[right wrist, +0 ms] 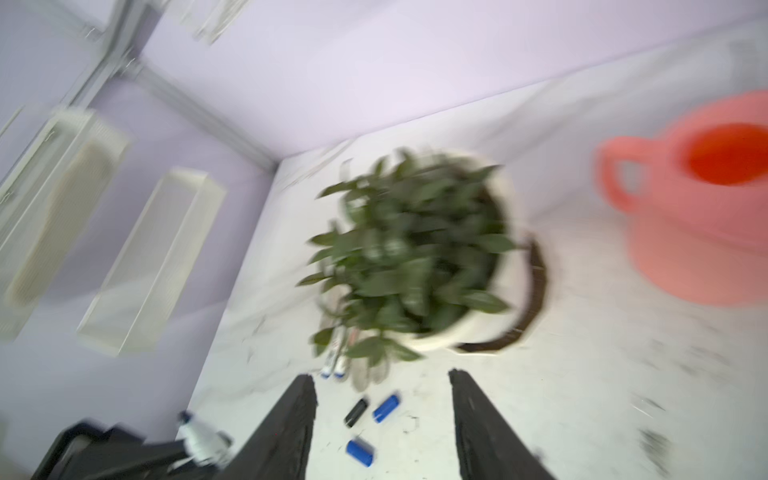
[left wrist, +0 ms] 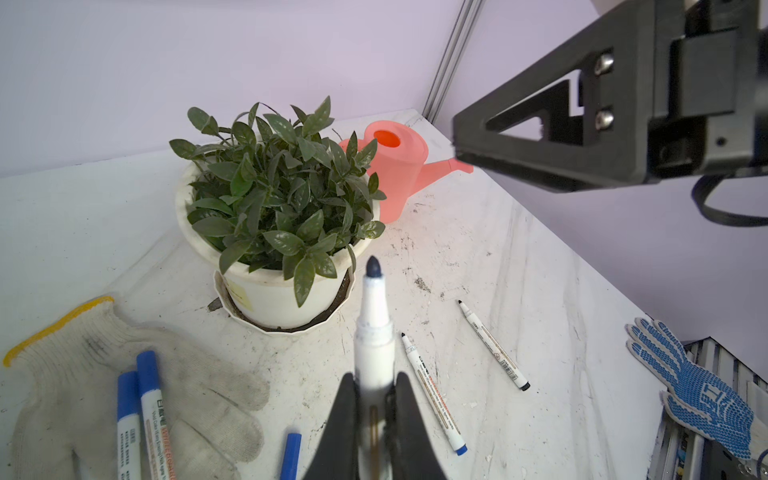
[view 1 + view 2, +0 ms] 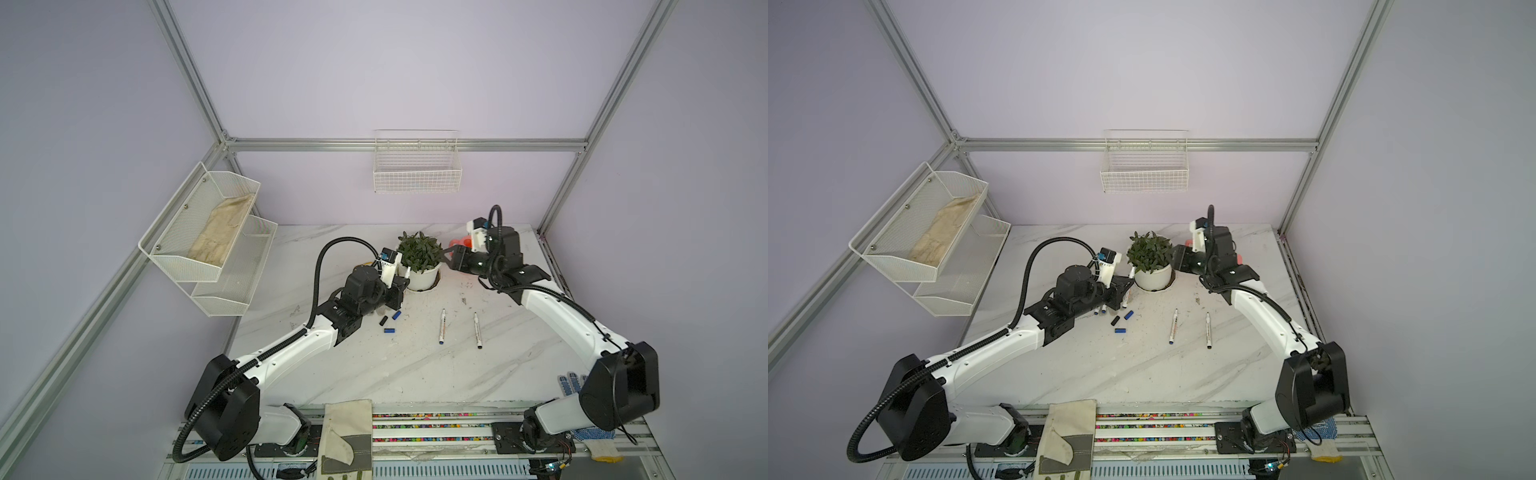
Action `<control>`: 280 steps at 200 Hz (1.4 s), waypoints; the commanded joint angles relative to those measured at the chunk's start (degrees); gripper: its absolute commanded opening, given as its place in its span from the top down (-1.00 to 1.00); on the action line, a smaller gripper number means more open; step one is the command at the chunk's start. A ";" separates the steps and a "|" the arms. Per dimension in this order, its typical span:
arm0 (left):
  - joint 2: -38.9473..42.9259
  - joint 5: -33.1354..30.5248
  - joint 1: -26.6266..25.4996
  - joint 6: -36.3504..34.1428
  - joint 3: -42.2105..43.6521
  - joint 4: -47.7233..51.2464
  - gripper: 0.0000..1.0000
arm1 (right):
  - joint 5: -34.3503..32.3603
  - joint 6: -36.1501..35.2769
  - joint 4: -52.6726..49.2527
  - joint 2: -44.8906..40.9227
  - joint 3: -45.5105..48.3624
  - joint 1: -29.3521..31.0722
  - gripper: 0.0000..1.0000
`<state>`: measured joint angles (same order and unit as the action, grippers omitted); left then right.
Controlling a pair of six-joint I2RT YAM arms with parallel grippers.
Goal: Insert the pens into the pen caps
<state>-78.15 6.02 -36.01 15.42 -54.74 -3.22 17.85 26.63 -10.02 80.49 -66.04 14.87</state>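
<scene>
Two capped pens (image 2: 143, 399) done; left end effector (image 2: 374, 376) grips an uncapped pen (image 2: 374, 324), right end effector (image 1: 381, 375) spread apart, empty; three loose pen caps (image 3: 389, 331) left.

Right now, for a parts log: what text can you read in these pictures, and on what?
"Vivid Color (Easy Erasing)", partly legible: capped blue pen.
Print on blue-ended uncapped pen: too small.
Print and barcode on black-ended uncapped pen: too small.
Mark on blue glove: unreadable.
</scene>
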 commanded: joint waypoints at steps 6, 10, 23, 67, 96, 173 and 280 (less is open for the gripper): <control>-0.33 0.99 0.16 -0.61 2.09 -3.05 1.00 | -7.66 4.48 -9.49 -1.50 8.78 -4.50 -0.15; -0.40 1.01 0.15 -0.65 2.17 -3.08 1.00 | -7.56 3.83 -10.24 -1.31 9.32 -4.49 -0.15; -0.68 1.43 0.15 -0.82 2.02 -2.85 1.00 | -7.69 1.69 -14.16 1.57 9.45 -4.46 -0.18; -0.95 1.51 0.15 -1.80 1.91 -2.42 1.00 | -11.38 -5.88 -22.39 10.14 9.86 -4.46 -0.21; -0.54 1.18 0.15 -1.78 2.17 -2.40 1.00 | -13.01 -4.95 -21.70 10.04 12.82 -4.50 -0.19; -0.34 0.23 0.16 -2.46 1.98 -1.35 1.00 | -10.79 -5.48 -18.22 12.58 15.53 -4.38 0.69; 0.82 -1.98 0.24 -0.64 2.83 -1.77 1.00 | 10.54 -10.94 -17.75 26.10 1.99 7.10 0.83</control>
<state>-79.18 4.86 -36.01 14.44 -53.74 -3.66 24.21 17.67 -25.54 103.18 -62.35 20.18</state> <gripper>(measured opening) 0.098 0.136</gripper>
